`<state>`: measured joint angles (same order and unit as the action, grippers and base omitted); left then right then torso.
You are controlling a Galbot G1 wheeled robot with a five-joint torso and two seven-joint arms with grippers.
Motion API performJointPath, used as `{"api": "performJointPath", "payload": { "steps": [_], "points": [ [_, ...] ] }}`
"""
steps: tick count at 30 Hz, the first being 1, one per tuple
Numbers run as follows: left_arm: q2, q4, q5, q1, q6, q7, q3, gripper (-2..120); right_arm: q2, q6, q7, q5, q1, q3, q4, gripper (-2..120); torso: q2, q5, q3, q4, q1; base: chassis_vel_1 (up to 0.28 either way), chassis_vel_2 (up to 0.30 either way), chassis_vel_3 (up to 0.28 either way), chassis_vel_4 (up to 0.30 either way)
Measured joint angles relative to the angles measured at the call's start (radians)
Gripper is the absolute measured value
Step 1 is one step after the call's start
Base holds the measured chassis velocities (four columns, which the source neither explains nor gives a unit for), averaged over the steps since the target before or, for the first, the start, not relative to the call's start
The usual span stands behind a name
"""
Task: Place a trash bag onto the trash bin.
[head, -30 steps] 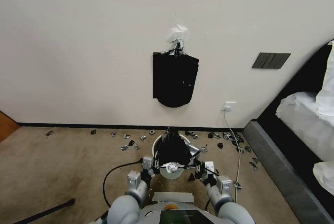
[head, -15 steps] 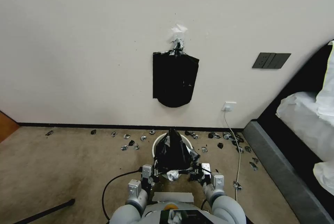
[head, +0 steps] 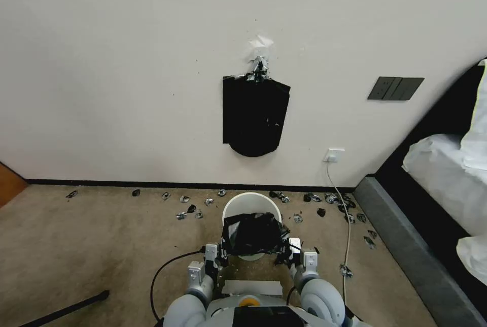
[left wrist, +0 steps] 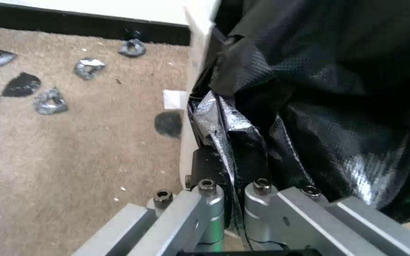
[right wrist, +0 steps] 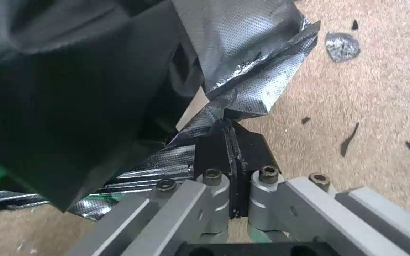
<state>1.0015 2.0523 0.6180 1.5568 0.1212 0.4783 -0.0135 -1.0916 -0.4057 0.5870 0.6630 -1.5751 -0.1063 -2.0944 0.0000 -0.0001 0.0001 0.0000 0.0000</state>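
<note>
Both my claws pinch the trash bag (head: pixel 252 234), lower centre of frame, stretched over the near rim of the trash bin (head: pixel 252 205): left claw (head: pixel 219 254) and right claw (head: pixel 288 251) clamped on its edges. Next, I reckon: open both claws and let go of the bag's edges.

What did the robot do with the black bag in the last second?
The trash bag stood up in a tall peak over the trash bin; now it has been pulled down low, covering the bin's near side, with the far rim bare. The left gripper and right gripper moved down with it and stayed clamped on its edges. The bin, the pack of bags on the wall and the scraps stayed put.
</note>
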Motion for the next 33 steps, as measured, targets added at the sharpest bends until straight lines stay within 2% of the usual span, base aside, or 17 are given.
{"api": "performJointPath", "payload": {
  "steps": [5, 6, 8, 10, 12, 13, 16, 18, 20, 21, 22, 24, 25, 26, 27, 28, 33],
  "points": [
    [-0.005, -0.003, 0.031, -0.005, 0.000, -0.005, 0.007, 0, 0.008, 0.012, -0.019, -0.007, -0.009, -0.003, 0.004, 0, 0.000, 0.0001, 0.000, 0.0000, 0.000, 0.000, 0.000, 0.000, 0.000],
    [-0.006, -0.003, 0.033, -0.005, 0.005, -0.007, 0.009, 2, 0.009, 0.014, -0.021, -0.011, -0.014, -0.004, 0.002, 3, 0.000, 0.0001, 0.000, 0.0000, 0.000, 0.000, 0.000, 0.000, 0.000],
    [-0.011, 0.002, 0.036, -0.001, 0.023, -0.016, 0.012, 11, 0.012, 0.019, -0.022, -0.016, -0.027, -0.006, -0.009, 14, 0.000, 0.0001, 0.000, 0.0000, 0.000, 0.000, 0.000, 0.000, 0.000],
    [-0.013, 0.004, 0.036, 0.002, 0.029, -0.018, 0.013, 15, 0.013, 0.020, -0.022, -0.018, -0.033, -0.007, -0.014, 17, 0.000, 0.0001, 0.000, 0.0000, 0.000, 0.000, 0.000, 0.000, 0.000],
    [-0.014, 0.011, 0.034, 0.011, 0.041, -0.022, 0.022, 27, 0.016, 0.022, -0.022, -0.020, -0.050, -0.010, -0.031, 26, 0.000, 0.0000, 0.000, 0.0000, 0.000, 0.000, 0.000, 0.000, 0.000],
    [-0.014, 0.011, 0.034, 0.011, 0.041, -0.022, 0.022, 27, 0.016, 0.022, -0.022, -0.020, -0.050, -0.010, -0.031, 26, 0.000, 0.0000, 0.000, 0.0000, 0.000, 0.000, 0.000, 0.000, 0.000],
    [-0.019, 0.024, 0.029, 0.024, 0.052, -0.035, 0.040, 41, 0.017, 0.022, -0.021, -0.028, -0.074, -0.018, -0.048, 41, 0.000, 0.0000, 0.000, 0.0000, 0.000, 0.000, 0.000, 0.000, 0.000],
    [-0.022, 0.028, 0.027, 0.027, 0.053, -0.042, 0.044, 43, 0.017, 0.022, -0.021, -0.029, -0.078, -0.020, -0.051, 44, 0.000, 0.0001, 0.000, 0.0000, 0.000, 0.000, 0.000, 0.000, 0.000],
    [-0.032, 0.033, 0.021, 0.035, 0.031, -0.071, 0.053, 55, 0.017, 0.023, -0.020, -0.034, -0.090, -0.025, -0.060, 55, 0.000, 0.0000, 0.000, 0.0000, 0.000, 0.000, 0.000, 0.000, 0.000],
    [-0.032, 0.033, 0.021, 0.035, 0.031, -0.071, 0.053, 55, 0.017, 0.023, -0.020, -0.034, -0.090, -0.025, -0.060, 55, 0.000, 0.0000, 0.000, 0.0000, 0.000, 0.000, 0.000, 0.000, 0.000],
    [-0.036, 0.036, 0.017, 0.040, 0.021, -0.084, 0.059, 62, 0.017, 0.023, -0.020, -0.036, -0.097, -0.027, -0.066, 61, 0.000, 0.0000, 0.000, 0.0001, 0.000, 0.000, 0.000, 0.000, 0.000],
    [-0.042, 0.042, 0.011, 0.046, 0.015, -0.097, 0.064, 67, 0.017, 0.023, -0.019, -0.038, -0.103, -0.028, -0.071, 67, 0.000, 0.0000, 0.000, 0.0000, 0.000, 0.000, 0.000, 0.000, 0.000],
    [-0.048, 0.047, 0.005, 0.052, 0.011, -0.109, 0.067, 72, 0.017, 0.023, -0.019, -0.041, -0.108, -0.029, -0.076, 74, 0.000, 0.0001, 0.000, 0.0001, 0.000, 0.000, 0.000, 0.000, 0.000],
    [-0.048, 0.047, 0.005, 0.052, 0.011, -0.109, 0.067, 72, 0.017, 0.023, -0.019, -0.041, -0.108, -0.029, -0.076, 74, 0.000, 0.0001, 0.000, 0.0001, 0.000, 0.000, 0.000, 0.000, 0.000],
    [-0.058, 0.055, -0.001, 0.062, 0.000, -0.125, 0.072, 76, 0.017, 0.023, -0.018, -0.045, -0.117, -0.030, -0.082, 77, 0.000, 0.0001, 0.000, 0.0000, 0.000, 0.000, 0.000, 0.000, 0.000],
    [-0.072, 0.065, -0.008, 0.078, -0.019, -0.155, 0.079, 84, 0.018, 0.023, -0.017, -0.049, -0.130, -0.033, -0.093, 86, 0.000, 0.0000, 0.000, 0.0000, 0.000, 0.000, 0.000, 0.000, 0.000],
    [-0.103, 0.080, -0.043, 0.113, -0.058, -0.216, 0.098, 99, 0.025, 0.023, -0.017, -0.056, -0.165, -0.044, -0.125, 99, 0.000, 0.0001, 0.000, -0.0001, 0.000, 0.000, 0.000, 0.000, 0.000]
  ]
}}
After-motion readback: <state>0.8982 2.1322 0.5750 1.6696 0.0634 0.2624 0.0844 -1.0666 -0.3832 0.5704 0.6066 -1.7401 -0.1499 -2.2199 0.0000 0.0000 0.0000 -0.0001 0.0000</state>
